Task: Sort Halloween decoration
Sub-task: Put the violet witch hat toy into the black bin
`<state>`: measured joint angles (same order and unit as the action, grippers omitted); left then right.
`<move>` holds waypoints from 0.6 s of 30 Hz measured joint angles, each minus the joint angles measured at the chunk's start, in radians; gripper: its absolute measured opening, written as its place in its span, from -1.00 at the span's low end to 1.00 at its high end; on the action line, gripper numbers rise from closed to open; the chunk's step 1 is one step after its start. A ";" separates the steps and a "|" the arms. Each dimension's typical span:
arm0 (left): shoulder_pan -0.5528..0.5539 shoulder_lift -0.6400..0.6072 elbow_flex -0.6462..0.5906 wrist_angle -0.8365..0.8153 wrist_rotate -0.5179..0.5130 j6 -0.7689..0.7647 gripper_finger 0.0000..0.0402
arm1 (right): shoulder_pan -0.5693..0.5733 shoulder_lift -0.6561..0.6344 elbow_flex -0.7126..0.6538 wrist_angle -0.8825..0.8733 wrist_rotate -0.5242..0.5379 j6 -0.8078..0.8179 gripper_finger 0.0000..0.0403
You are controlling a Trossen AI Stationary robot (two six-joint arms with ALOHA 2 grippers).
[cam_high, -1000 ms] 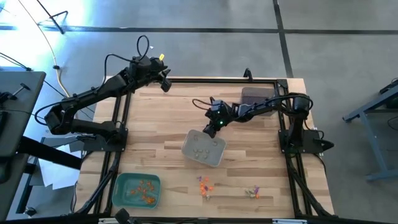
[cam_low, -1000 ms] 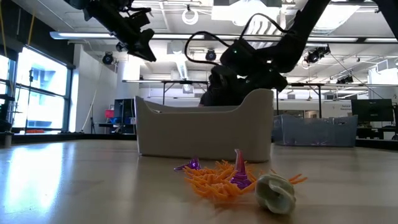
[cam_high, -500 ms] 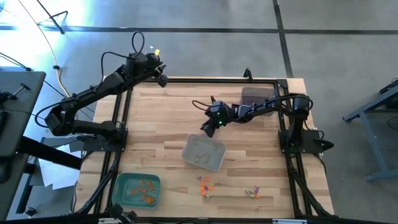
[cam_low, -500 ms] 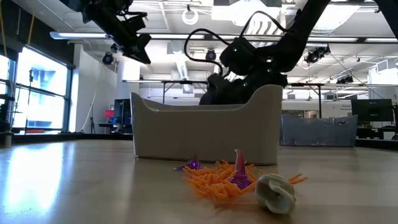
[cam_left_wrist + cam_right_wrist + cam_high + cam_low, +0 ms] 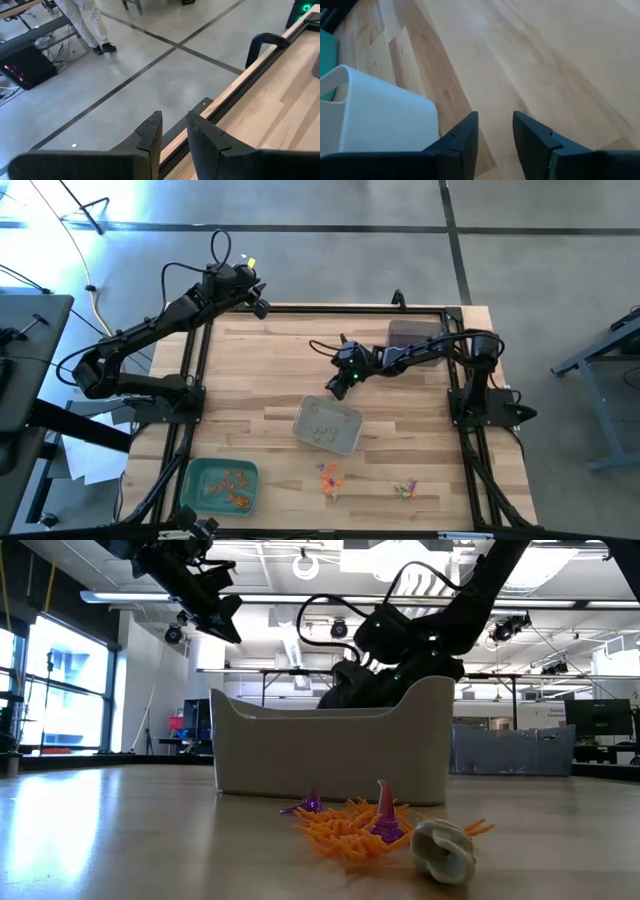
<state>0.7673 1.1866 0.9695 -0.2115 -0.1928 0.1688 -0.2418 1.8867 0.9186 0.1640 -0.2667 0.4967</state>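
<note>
Spiky orange, glossy purple and rounded pale Halloween decoration (image 5: 385, 828) heaped on grained wooden table (image 5: 260, 380), before smooth grey tray (image 5: 327, 425). Right gripper (image 5: 336, 387) just beyond tray rim, fingers slightly parted, empty. Left gripper (image 5: 173, 131) over far table edge, narrowly parted, empty. Seen only from left wrist: person's legs.

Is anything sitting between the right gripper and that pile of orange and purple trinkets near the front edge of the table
Yes. The grey tray sits on the table between the right gripper and the orange and purple trinkets; the gripper hovers just behind the tray's far edge.
</note>
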 joint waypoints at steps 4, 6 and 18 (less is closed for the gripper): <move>0.000 0.000 0.000 0.000 0.000 -0.003 -0.62 | -0.002 0.006 -0.004 0.066 -0.026 0.001 -0.52; 0.000 0.000 0.000 0.000 0.000 -0.013 -0.62 | -0.006 0.006 0.005 0.073 -0.022 0.001 -0.58; -0.003 0.000 0.000 -0.002 0.090 -0.089 -0.62 | -0.009 0.006 0.100 -0.190 -0.025 -0.031 -0.51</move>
<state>0.7647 1.1866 0.9695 -0.2131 -0.1025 0.0803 -0.2513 1.8927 1.0183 -0.0265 -0.2920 0.4661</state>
